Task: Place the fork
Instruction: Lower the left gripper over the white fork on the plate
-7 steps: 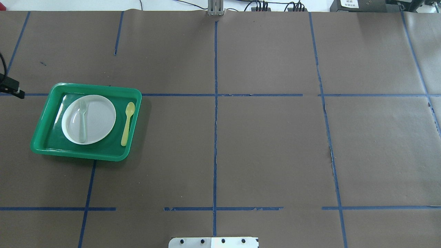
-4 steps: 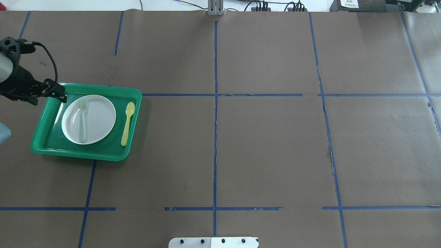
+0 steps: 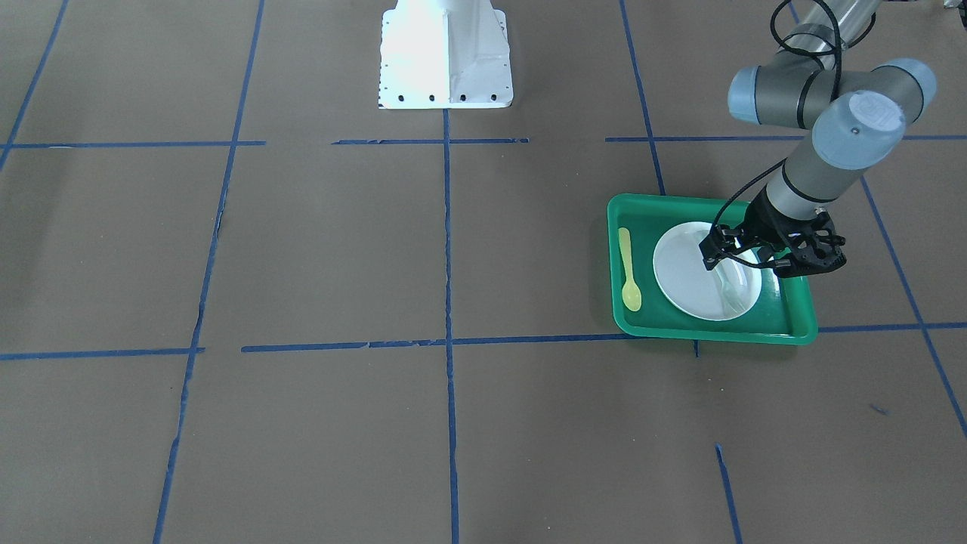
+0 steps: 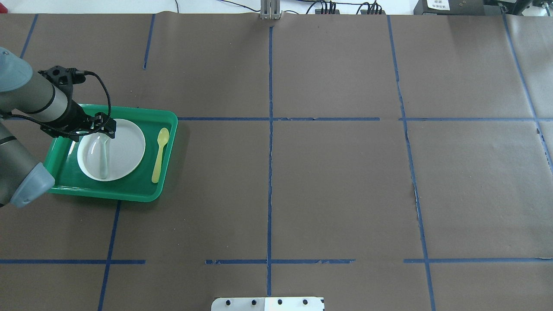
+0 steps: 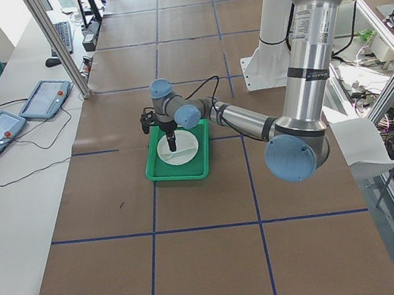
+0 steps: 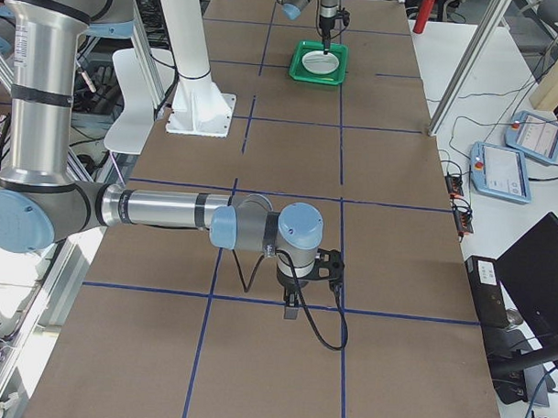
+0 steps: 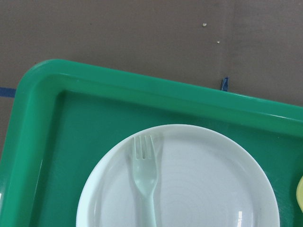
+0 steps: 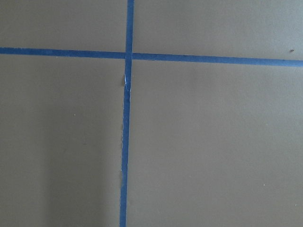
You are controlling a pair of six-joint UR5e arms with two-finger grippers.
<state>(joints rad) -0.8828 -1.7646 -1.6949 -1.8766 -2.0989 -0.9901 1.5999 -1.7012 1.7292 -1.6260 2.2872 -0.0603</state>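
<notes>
The pale fork [image 4: 103, 153] lies on the white plate [image 4: 127, 149] in the green tray [image 4: 129, 193], tines toward the far side. It also shows in the left wrist view [image 7: 145, 177] and the front view [image 3: 727, 285]. My left gripper [image 4: 111, 127] hangs over the plate's far left edge, above the fork's tines, and covers them in the overhead view. Its fingertips are wide apart and hold nothing. My right gripper [image 6: 290, 310] shows only in the right side view, low over bare table far from the tray; I cannot tell if it is open or shut.
A yellow spoon [image 4: 160, 154] lies in the tray to the right of the plate. The tray sits at the table's left side, with blue tape lines around it. The robot's white base plate [image 4: 268, 303] is at the near edge.
My left arm has swung in from the left edge, and the gripper has gone from outside the tray to over the plate and the fork's tines. The fork, plate and spoon have not moved.
</notes>
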